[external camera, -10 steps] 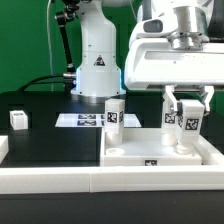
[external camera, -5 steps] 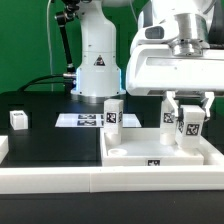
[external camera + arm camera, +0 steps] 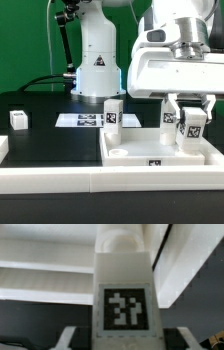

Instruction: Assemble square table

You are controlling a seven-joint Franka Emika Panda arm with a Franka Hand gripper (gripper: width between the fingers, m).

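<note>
My gripper hangs over the right part of the white square tabletop and is shut on a white tagged leg. The leg stands roughly upright with its lower end at the tabletop's surface. In the wrist view the leg fills the middle, its tag facing the camera, with my gripper closed on its sides. Behind it lies the pale tabletop. A second leg stands at the tabletop's far corner towards the exterior view's left. Another leg rests on the black table at the far left.
The marker board lies flat on the black table in front of the robot base. A long low white border wall runs along the near edge. Green backdrop behind.
My gripper and the held leg have shifted slightly towards the exterior view's right. The tabletop has turned slightly, and the other legs on it have shifted slightly left. The leg at the far left has not moved.
</note>
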